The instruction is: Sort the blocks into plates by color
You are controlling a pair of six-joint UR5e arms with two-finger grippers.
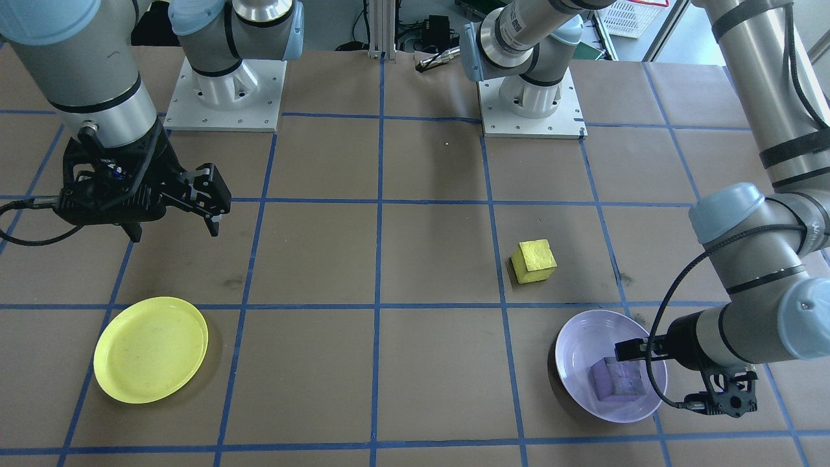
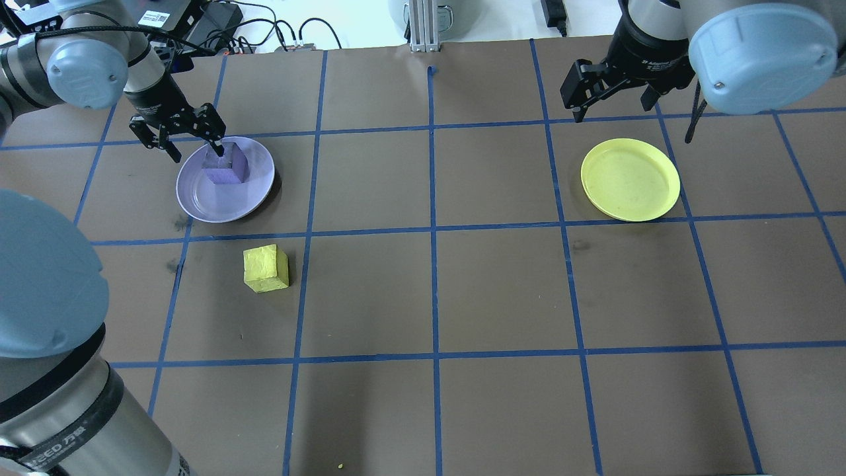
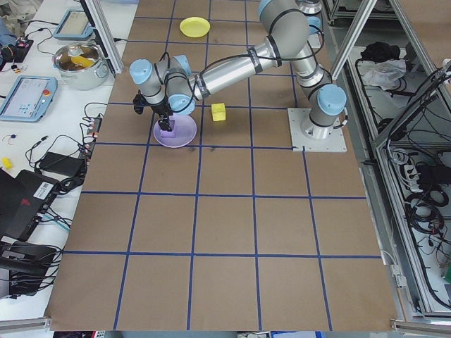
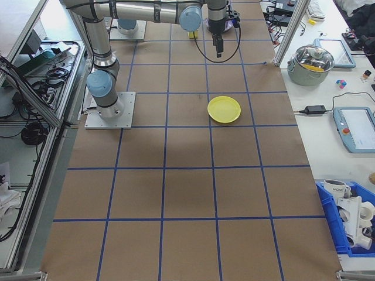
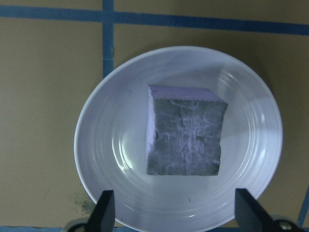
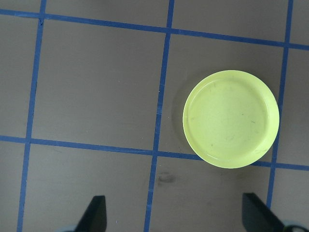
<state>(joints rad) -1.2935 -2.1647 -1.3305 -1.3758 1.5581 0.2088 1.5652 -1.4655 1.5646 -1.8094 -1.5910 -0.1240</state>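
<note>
- Sitting right under the left wrist camera, the purple block (image 5: 186,130) is resting in the lavender plate (image 5: 111,159), a little toward one side of its middle.
- Two fingertips (image 5: 105,211) of the left gripper (image 2: 186,136) are showing wide apart on either side of the block, clear of its faces, so the tool is standing released and grasping nothing.
- From overhead, that left gripper is hanging over the far-left rim of the lavender plate, with one finger seeming to overlap the block's upper corner; I cannot tell whether it is touching.
- The yellow block (image 2: 266,268) is lying on the brown table (image 2: 502,291) near the lavender plate, apart from it and on the robot's side.
- The yellow plate (image 2: 630,179) is sitting well away on the robot's right half of the table, holding nothing.
- The right gripper (image 2: 608,89) is hovering beyond the yellow plate's far edge, jaws spread and holding nothing; its wrist view is looking down on the plate from high up.
- Blue tape lines (image 2: 433,228) are dividing the table into squares.
</note>
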